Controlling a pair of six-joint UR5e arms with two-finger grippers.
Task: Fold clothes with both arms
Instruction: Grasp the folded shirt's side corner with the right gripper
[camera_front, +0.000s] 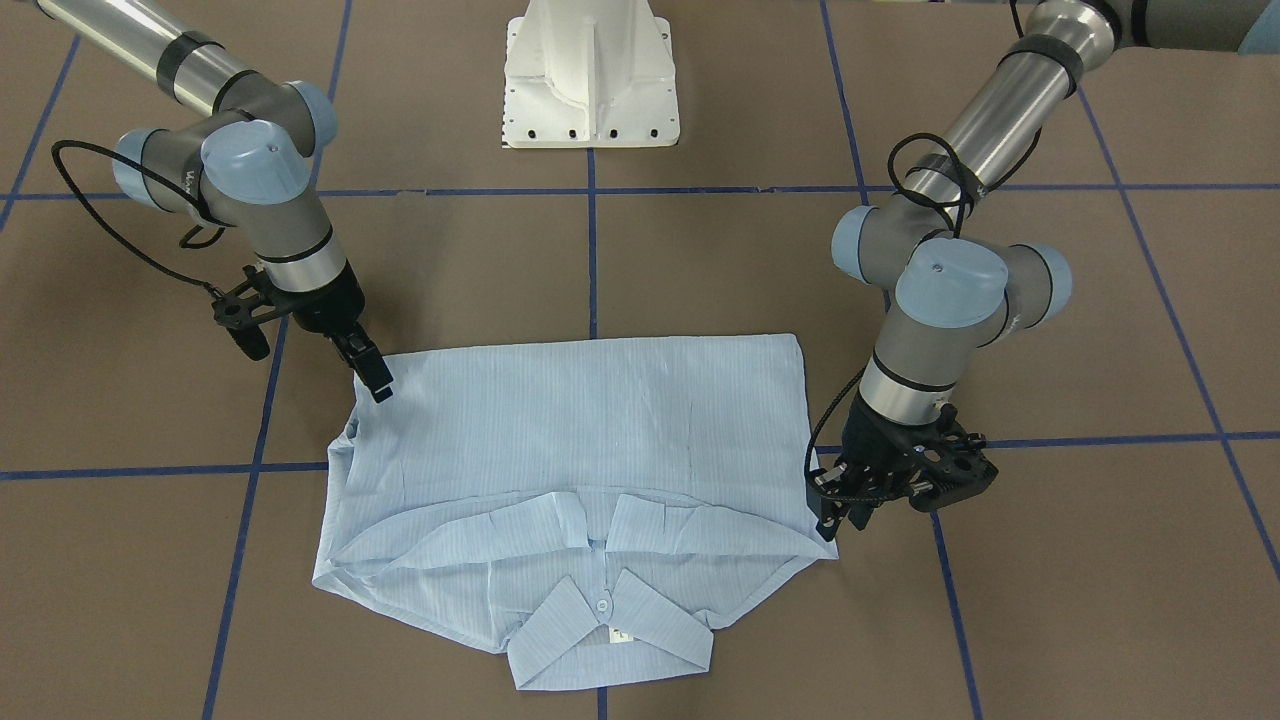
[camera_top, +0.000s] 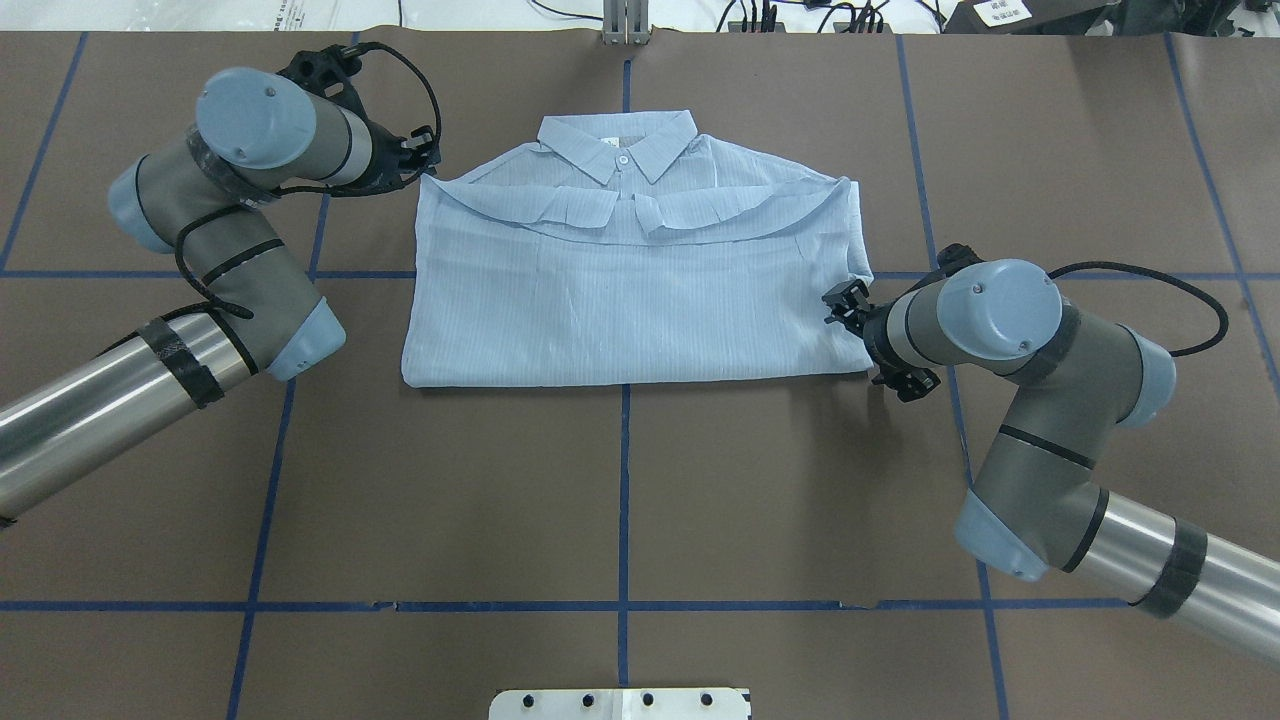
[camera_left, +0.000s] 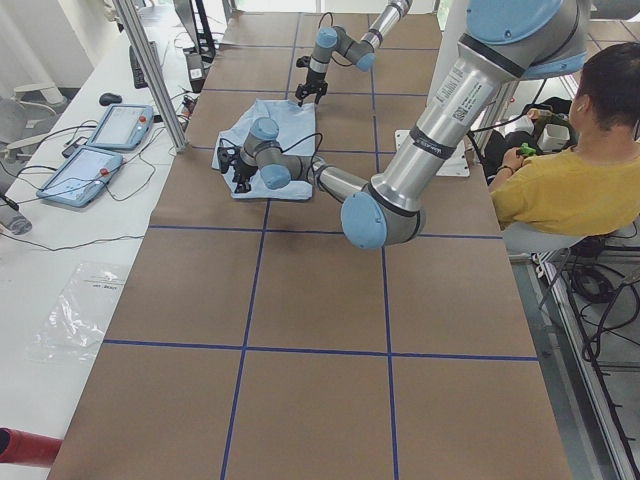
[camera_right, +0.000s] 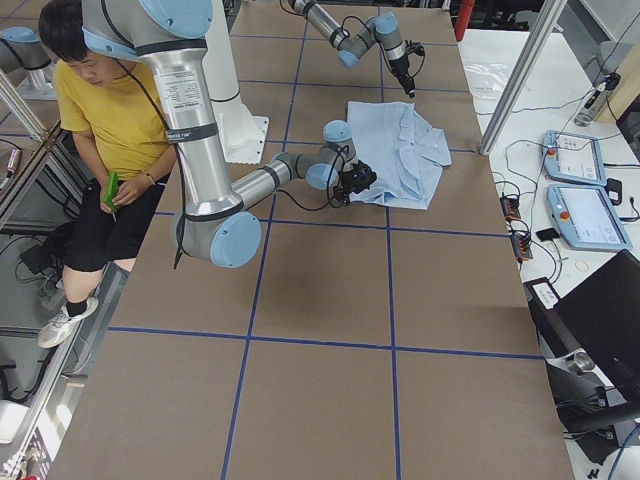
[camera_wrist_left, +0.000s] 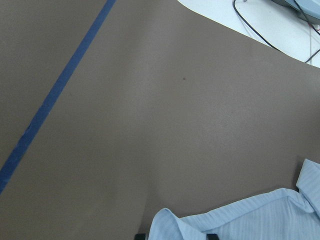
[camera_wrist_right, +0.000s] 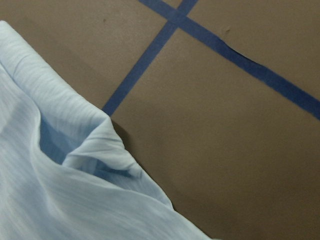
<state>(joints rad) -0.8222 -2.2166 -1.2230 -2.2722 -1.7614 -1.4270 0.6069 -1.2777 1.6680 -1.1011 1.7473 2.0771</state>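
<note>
The light-blue striped shirt (camera_top: 630, 290) lies folded flat on the table, collar (camera_top: 618, 150) on the far side. It also shows in the front view (camera_front: 580, 450). My left gripper (camera_top: 428, 165) is low at the shirt's far left corner. In the left wrist view its two fingertips (camera_wrist_left: 210, 236) stand apart with the cloth (camera_wrist_left: 240, 222) between them. In the front view this gripper (camera_front: 838, 515) is at the same corner. My right gripper (camera_top: 840, 300) touches the shirt's right edge. In the front view it (camera_front: 378, 385) looks open at that edge. The right wrist view shows a raised fold (camera_wrist_right: 95, 150) but no fingers.
Brown table (camera_top: 620, 480) with a grid of blue tape lines (camera_top: 624, 500). The white pedestal base (camera_front: 590, 80) stands on the near side of the shirt. A seated operator (camera_left: 570, 160) is beside the table. Tablets (camera_right: 580, 190) and cables lie on the white bench past the far edge.
</note>
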